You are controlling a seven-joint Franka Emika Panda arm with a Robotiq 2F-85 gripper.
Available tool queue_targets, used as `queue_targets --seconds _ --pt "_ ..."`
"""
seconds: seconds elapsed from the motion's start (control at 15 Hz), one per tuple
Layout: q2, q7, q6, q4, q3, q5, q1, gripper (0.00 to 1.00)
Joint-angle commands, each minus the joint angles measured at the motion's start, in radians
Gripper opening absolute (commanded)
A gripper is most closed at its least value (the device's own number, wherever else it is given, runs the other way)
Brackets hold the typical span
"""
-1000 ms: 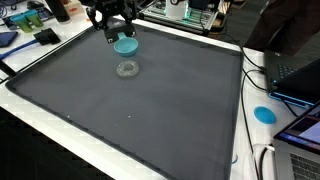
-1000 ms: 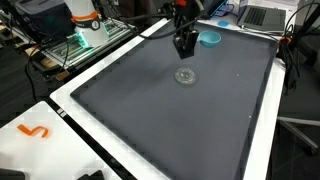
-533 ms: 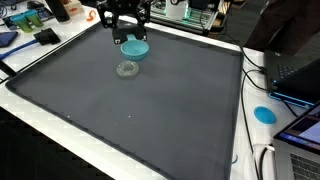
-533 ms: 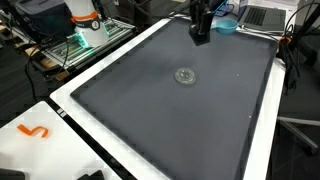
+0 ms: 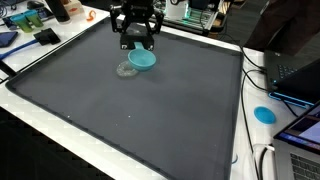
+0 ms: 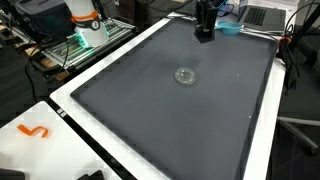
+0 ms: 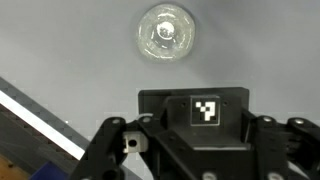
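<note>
In both exterior views my gripper point(image 5: 141, 46) point(image 6: 204, 34) hovers over the far part of a dark mat point(image 5: 150, 110). A teal bowl point(image 5: 144, 60) point(image 6: 229, 28) hangs at the fingertips, and the gripper holds it with its jaws about half open. A clear round lid point(image 5: 126, 69) point(image 6: 185, 75) lies flat on the mat just beside the bowl. The wrist view shows that clear lid point(image 7: 165, 32) ahead of the gripper's black body, which carries a black-and-white tag point(image 7: 205, 109). The fingertips and the bowl are out of sight there.
A white table border point(image 5: 110, 140) surrounds the mat. A blue disc point(image 5: 264, 114) and laptops point(image 5: 300, 75) sit beside it, with cables along that edge. An orange object point(image 6: 34, 131) lies on a separate white table. Electronics and clutter stand behind the mat's far edge.
The gripper has travelled along the far edge of the mat with the teal bowl moving along with it. The clear lid has stayed where it was.
</note>
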Motion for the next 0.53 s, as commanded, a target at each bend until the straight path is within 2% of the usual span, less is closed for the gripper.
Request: queue_targets --seconds 0.0,0.47 --pt "0.001 0.093 -0.003 -0.011 -0.007 -0.082 0.025 0.31" --pt "0.021 0.199 -0.017 -0.009 -0.009 -0.182 0.054 0.31"
